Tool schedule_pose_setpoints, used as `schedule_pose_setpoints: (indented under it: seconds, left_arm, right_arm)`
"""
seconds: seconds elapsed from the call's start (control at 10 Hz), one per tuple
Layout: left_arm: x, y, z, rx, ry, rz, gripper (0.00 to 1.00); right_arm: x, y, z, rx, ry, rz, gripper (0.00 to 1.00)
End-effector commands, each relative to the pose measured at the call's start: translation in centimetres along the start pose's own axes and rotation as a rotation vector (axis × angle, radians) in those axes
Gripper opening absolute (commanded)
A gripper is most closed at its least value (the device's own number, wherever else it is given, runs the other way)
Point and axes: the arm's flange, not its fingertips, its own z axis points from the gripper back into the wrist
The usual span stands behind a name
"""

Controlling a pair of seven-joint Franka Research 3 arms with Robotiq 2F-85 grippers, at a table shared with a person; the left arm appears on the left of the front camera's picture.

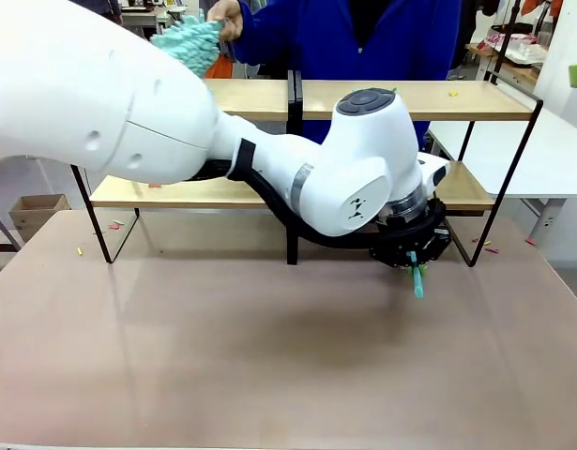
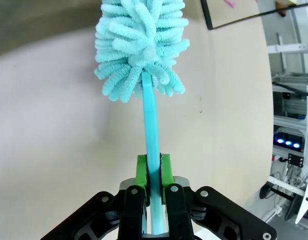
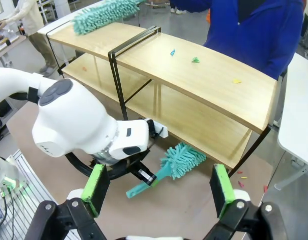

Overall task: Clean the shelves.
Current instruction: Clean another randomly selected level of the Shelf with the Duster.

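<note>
The pinkish-beige table top [image 1: 222,375] spreads across the front view. The shelves [image 1: 250,98], four light wood boards in a thin black metal frame, stand along its 12 o'clock edge. The white left arm [image 1: 129,122] stretches from 9 o'clock past the central post toward 3 o'clock. A person in a blue top [image 1: 363,37] stands behind the shelves at 12 o'clock, with one hand [image 1: 227,19] holding a fluffy teal duster [image 1: 189,42] at the upper board's 11 o'clock end. The left gripper [image 2: 154,167] is clamped tight on the plastic handle of a teal chenille duster [image 2: 141,45], whose head lies by the lower board's front edge near 4 o'clock. The right gripper [image 3: 158,192] stands wide, holding nothing. Small coloured scraps [image 3: 195,60] dot the upper board.
</note>
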Motion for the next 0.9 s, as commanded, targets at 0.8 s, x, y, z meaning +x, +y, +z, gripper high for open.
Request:
schedule_pose_setpoints:
  seconds: [0.8]
  left_arm:
    - [0.6, 1.2, 1.9, 0.038, 0.274, -0.102, 0.12]
  right_arm:
    - [0.0, 0.0, 0.0, 0.004, -0.001, -0.001, 1.00]
